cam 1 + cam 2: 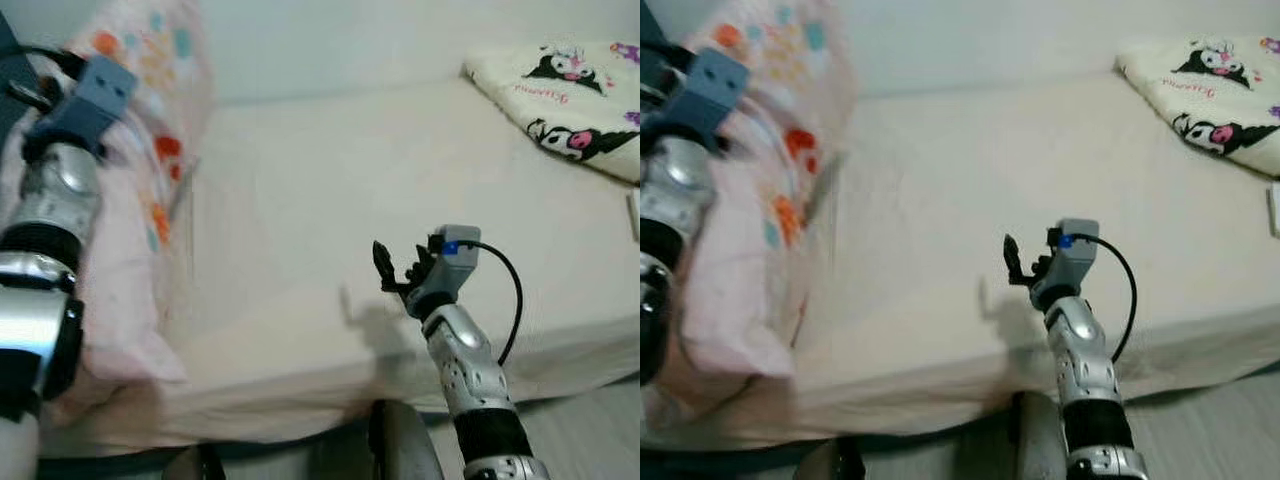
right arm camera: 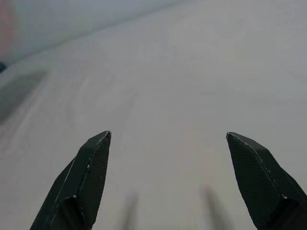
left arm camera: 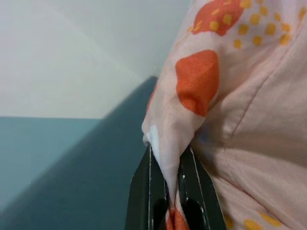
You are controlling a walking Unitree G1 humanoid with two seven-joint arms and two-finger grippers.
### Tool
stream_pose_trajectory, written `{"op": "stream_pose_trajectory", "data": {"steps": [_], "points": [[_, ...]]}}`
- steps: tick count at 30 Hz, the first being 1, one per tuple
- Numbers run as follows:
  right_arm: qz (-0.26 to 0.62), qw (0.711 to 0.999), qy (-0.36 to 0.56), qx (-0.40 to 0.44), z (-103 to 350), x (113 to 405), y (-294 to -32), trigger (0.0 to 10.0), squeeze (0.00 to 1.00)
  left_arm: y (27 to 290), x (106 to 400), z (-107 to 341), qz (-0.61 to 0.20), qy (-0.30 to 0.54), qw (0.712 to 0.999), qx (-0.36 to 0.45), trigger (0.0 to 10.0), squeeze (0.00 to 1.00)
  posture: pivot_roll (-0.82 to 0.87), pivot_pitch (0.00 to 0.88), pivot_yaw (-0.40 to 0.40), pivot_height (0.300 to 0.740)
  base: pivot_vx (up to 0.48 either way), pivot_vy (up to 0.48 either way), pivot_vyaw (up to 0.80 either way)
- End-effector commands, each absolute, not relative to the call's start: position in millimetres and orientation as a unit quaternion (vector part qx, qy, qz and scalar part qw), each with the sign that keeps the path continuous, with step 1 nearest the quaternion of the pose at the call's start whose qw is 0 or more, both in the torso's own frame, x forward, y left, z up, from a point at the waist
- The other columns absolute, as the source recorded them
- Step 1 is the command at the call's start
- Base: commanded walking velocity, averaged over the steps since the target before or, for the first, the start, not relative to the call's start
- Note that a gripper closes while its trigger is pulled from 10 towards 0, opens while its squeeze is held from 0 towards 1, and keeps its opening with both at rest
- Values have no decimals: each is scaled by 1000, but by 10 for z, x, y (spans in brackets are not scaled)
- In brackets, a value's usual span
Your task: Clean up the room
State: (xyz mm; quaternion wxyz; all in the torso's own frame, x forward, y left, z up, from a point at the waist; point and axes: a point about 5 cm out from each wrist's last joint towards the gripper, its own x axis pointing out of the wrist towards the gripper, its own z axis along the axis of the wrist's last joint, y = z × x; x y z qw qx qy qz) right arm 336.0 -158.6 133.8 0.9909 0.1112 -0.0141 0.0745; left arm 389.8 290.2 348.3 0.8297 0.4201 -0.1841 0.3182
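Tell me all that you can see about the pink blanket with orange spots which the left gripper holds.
The pink blanket is soft, thin-looking fabric, pale pink with orange patches, small yellow dots and some teal marks. It is bunched and lifted at the left end of the bed, hanging in folds down over the bed's edge. The left gripper is shut on a pinched fold of it, which sticks up between the two black fingers. A stitched seam runs across it.

A home bedroom: a bed [image 1: 330, 250] under a cream sheet, a cartoon-print blanket [image 1: 570, 100] and a pink patterned quilt [image 1: 150, 150] beside a plain wall.
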Motion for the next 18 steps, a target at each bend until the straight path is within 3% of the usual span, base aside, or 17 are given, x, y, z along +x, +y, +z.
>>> {"op": "stream_pose_trajectory", "data": {"steps": [1, 6, 12, 14, 15, 16, 17, 18], "points": [[76, 990, -12, 120, 1342, 3332, -1556, 10000, 0, 2986, 3779, 3854, 359, -231, 794, 433, 0, 0, -101, 175, 67, 471, 0, 0, 0], [72, 990, -10, 121, 1360, 3232, -1565, 10000, 0, 3051, 3646, 4209, 395, -262, 755, 453, 0, 0, -104, 217, 76, 471, 0, 0, 0], [62, 990, 3, 126, 1314, 3112, -1567, 10000, 0, 3081, 3733, 3878, 368, -211, 730, 537, 0, 0, -117, 244, 84, 471, 0, 0, 0], [59, 990, 10, 128, 1282, 3045, -1574, 10000, 0, 3167, 3750, 3637, 348, -162, 697, 606, 0, 0, -119, 255, 89, 471, 0, 0, 0], [56, 990, 14, 128, 1260, 3010, -1587, 10000, 0, 3224, 3739, 3523, 337, -138, 651, 666, 0, 0, -116, 261, 89, 471, 0, 0, 0], [56, 990, 14, 128, 1260, 3010, -1587, 10000, 0, 3224, 3739, 3523, 337, -138, 651, 666, 0, 0, -116, 261, 89, 471, 0, 0, 0], [54, 990, 18, 128, 1247, 2989, -1596, 10000, 0, 3259, 3728, 3460, 329, -125, 617, 704, 0, 0, -116, 261, 89, 471, 0, 0, 0], [50, 990, 23, 129, 1222, 2963, -1614, 10000, 0, 3443, 3674, 3262, 345, -48, 614, 709, 0, 0, -109, 271, 91, 471, 0, 0, 0]]}}
